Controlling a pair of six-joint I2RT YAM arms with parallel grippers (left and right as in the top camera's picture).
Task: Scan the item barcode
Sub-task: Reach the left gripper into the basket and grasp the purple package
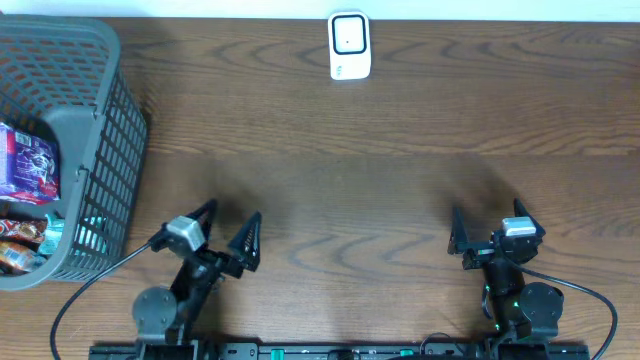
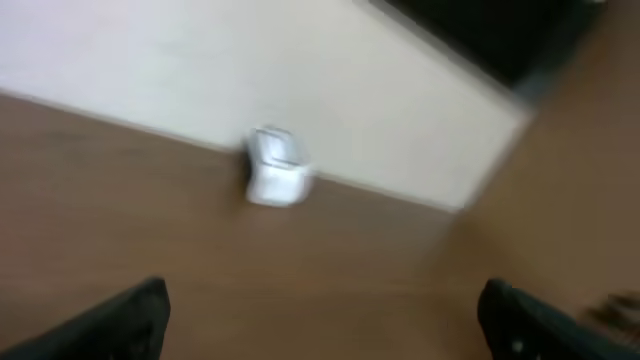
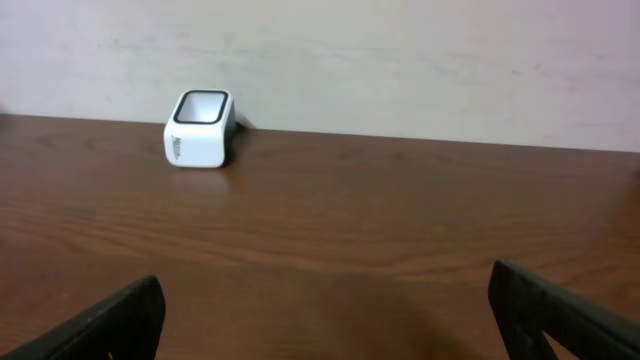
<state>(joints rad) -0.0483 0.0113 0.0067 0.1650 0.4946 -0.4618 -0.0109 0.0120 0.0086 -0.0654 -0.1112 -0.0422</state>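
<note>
A white barcode scanner [image 1: 350,45] with a dark window stands at the table's far edge; it also shows in the blurred left wrist view as the scanner [image 2: 275,168] and in the right wrist view as the scanner [image 3: 200,130]. Packaged items, among them a purple packet [image 1: 30,160] and snack packs [image 1: 18,245], lie in a grey basket [image 1: 105,170] at the left. My left gripper [image 1: 232,212] [image 2: 322,300] stands open near the front edge, right of the basket, with nothing between its fingers. My right gripper [image 1: 487,215] [image 3: 325,300] is open and empty at the front right.
Brown wooden table [image 1: 350,170] stretches between the grippers and the scanner. A pale wall [image 3: 400,60] rises behind the far edge. Cables [image 1: 85,290] run from both arm bases along the front.
</note>
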